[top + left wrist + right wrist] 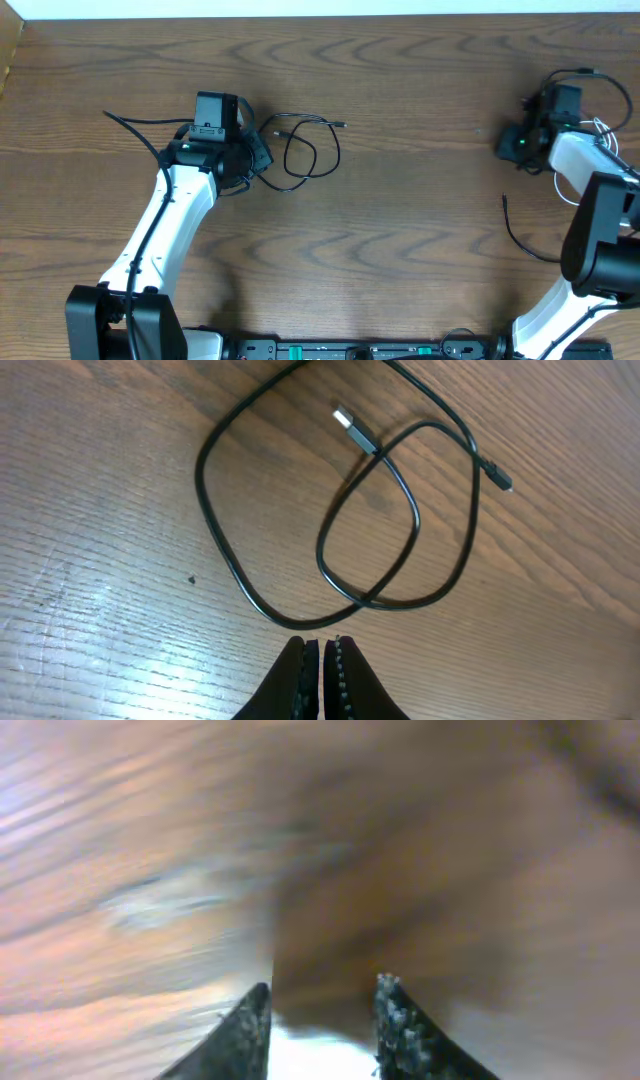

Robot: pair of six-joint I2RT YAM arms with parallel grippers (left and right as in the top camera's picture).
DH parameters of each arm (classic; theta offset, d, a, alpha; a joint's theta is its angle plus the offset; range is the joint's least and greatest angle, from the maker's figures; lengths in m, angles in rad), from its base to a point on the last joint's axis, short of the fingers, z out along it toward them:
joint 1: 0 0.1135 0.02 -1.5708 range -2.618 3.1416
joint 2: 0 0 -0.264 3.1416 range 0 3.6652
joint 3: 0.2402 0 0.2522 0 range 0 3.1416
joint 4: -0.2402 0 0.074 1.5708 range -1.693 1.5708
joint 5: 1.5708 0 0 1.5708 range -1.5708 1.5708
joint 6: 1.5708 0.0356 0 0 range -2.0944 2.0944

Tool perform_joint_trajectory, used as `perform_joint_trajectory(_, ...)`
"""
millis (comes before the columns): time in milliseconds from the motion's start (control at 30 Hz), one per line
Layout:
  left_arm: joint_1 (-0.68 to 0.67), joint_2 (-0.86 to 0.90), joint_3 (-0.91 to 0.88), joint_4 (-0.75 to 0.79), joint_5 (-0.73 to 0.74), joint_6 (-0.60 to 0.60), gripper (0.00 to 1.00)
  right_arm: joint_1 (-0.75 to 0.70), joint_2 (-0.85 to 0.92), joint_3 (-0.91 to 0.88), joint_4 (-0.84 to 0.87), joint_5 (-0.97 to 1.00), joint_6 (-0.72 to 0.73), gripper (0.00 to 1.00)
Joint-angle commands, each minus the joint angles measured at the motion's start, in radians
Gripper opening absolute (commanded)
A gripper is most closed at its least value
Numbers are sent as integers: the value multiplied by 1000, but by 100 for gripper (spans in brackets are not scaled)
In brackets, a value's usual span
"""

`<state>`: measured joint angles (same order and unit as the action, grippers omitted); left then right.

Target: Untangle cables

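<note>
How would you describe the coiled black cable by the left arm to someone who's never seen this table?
On the wooden table, look just beyond the left gripper. The thin black cable there lies in overlapping loops with a flat metal plug inside; the other black cable, near the right arm, is one open curve.

Black cable (372,448), brown wood-grain table (100,580)

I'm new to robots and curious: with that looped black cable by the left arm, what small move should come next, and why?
Probably open the left end effector and lower it onto the near curve of the black USB cable. It is shut on nothing, and the cable lies just ahead, crossing itself in a loop.
</note>
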<state>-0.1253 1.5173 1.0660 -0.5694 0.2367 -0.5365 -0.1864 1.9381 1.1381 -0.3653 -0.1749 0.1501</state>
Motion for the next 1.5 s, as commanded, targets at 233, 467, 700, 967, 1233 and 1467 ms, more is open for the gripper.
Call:
perform_joint_trajectory(233,0,81,-15,33,-61,13,8,182,-3,-15,3,-405,-9,35)
perform_joint_trajectory(467,0,98,-15,123,-194,13,8,372,-16,-11,43,-415,8,39)
perform_joint_trajectory(700,0,99,-16,136,-416,13,8,570,-14,-11,237,-367,129,43)
perform_joint_trajectory(967,0,99,-16,123,-481,-11,8,775,-14,-11,389,-5,184,49)
perform_joint_trajectory(1233,0,99,-16,123,-481,-13,8,891,26,-12,393,184,183,61)
perform_joint_trajectory(1467,0,99,-16,123,-481,-19,8,903,103,-12,450,183,183,70)
